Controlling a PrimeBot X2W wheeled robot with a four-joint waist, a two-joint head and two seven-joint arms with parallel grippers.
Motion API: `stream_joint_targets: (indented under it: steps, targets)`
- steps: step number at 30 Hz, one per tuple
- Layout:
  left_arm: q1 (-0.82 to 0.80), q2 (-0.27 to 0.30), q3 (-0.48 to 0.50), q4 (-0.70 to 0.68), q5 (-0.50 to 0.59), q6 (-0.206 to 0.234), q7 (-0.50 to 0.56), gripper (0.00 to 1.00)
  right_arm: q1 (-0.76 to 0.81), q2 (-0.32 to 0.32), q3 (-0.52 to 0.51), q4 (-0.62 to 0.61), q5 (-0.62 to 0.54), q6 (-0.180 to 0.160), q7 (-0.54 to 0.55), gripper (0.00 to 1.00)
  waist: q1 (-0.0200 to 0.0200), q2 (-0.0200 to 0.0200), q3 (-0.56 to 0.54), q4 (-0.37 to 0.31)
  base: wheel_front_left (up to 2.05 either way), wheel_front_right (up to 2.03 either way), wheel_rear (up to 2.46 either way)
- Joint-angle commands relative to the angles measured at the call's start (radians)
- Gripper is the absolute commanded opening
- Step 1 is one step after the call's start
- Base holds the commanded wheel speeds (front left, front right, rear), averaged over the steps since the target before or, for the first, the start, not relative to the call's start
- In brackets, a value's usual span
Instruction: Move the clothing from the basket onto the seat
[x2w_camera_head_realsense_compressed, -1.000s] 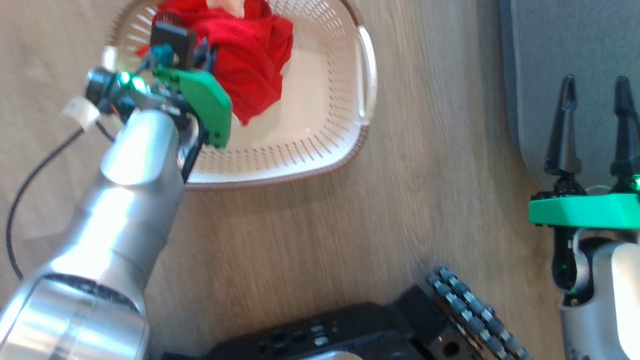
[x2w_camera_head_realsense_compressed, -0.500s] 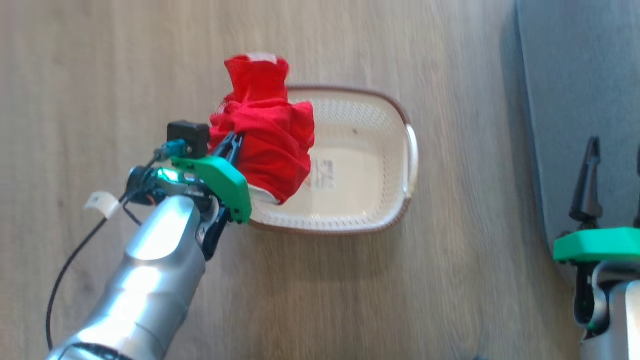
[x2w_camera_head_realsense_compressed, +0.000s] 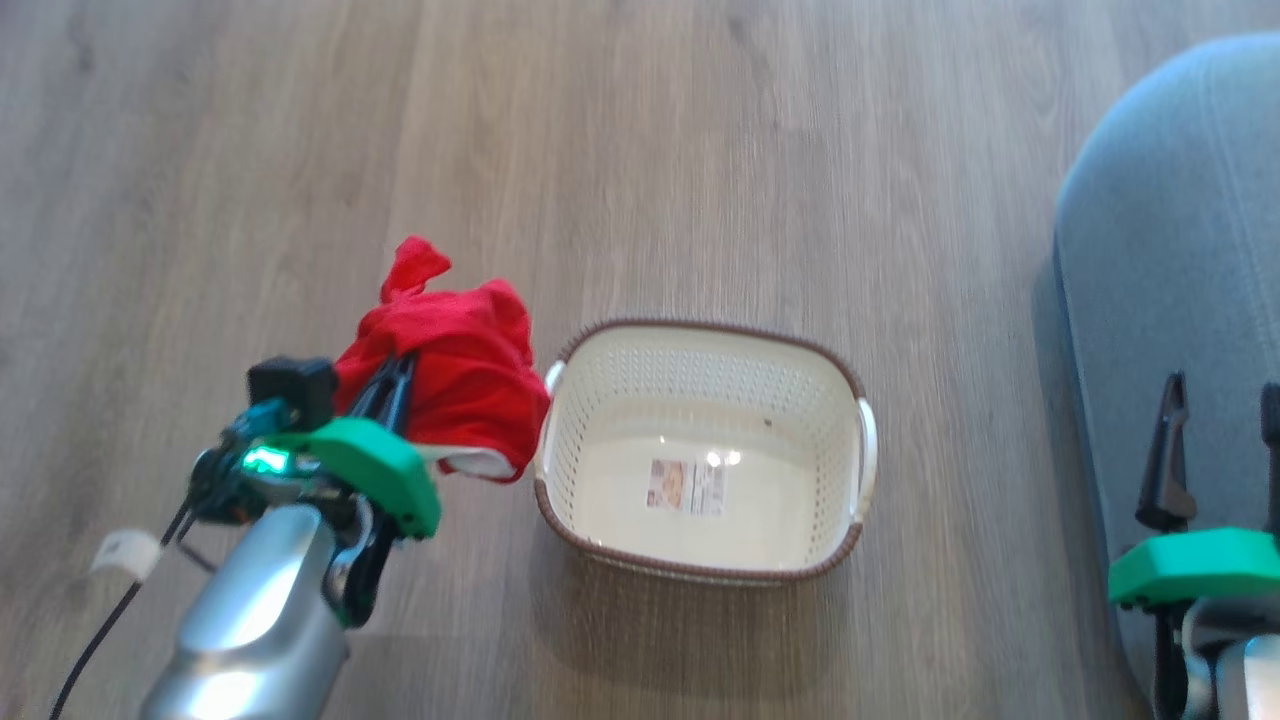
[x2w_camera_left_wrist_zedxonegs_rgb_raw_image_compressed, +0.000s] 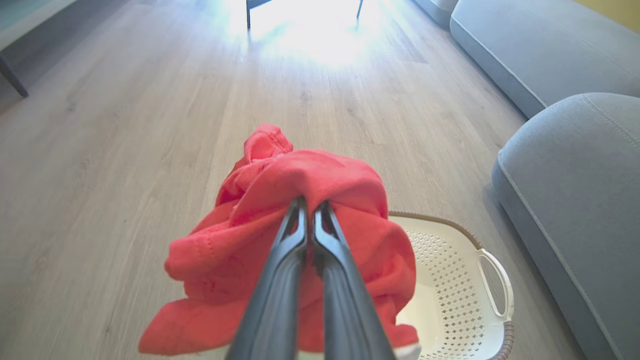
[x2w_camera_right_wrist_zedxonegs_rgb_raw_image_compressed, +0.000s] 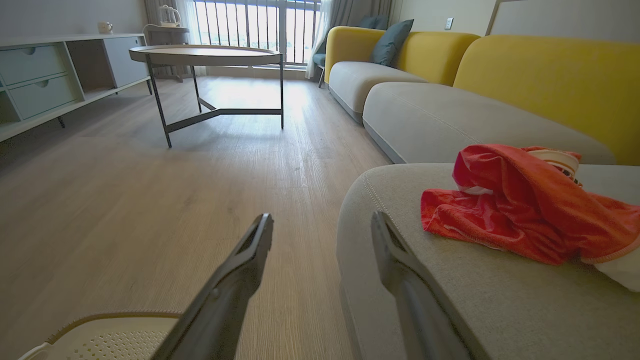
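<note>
Beside the basket (x2w_camera_head_realsense_compressed: 640, 385), left fingers (x2w_camera_left_wrist_zedxonegs_rgb_raw_image_compressed: 292, 245), angled forward, pinch the clothing (x2w_camera_head_realsense_compressed: 460, 370) aloft.

Red clothing (x2w_camera_head_realsense_compressed: 465, 385) lifted out of the basket (x2w_camera_head_realsense_compressed: 705, 328)
The left gripper (x2w_camera_head_realsense_compressed: 392, 380) has carried it from inside the basket to just beside its left end, over the floor (x2w_camera_head_realsense_compressed: 700, 150) (the whole head view has shifted as well); the label sticker (x2w_camera_head_realsense_compressed: 688, 487) now lies uncovered.

Sticker (x2w_camera_head_realsense_compressed: 687, 487) on the basket (x2w_camera_head_realsense_compressed: 700, 376) floor, its print too blurred for reading.
</note>
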Motion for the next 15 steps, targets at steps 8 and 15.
stream_joint_targets:
  steps: [8,15]
  targets:
    - [0.094,0.128,0.063,-0.258,-0.014,0.075,0.053,0.0,0.026,-0.029,0.059,-0.006,-0.028,0.007,-0.005,1.0,0.0001,-0.0001,-0.094,0.039,0.0,0.0,0.0]
    - [0.149,0.167,0.062,-0.398,-0.007,0.118,0.096,0.0,0.016,-0.049,0.12,0.02,-0.019,0.007,-0.005,1.0,0.0001,-0.0001,-0.118,0.034,0.0,0.0,0.0]
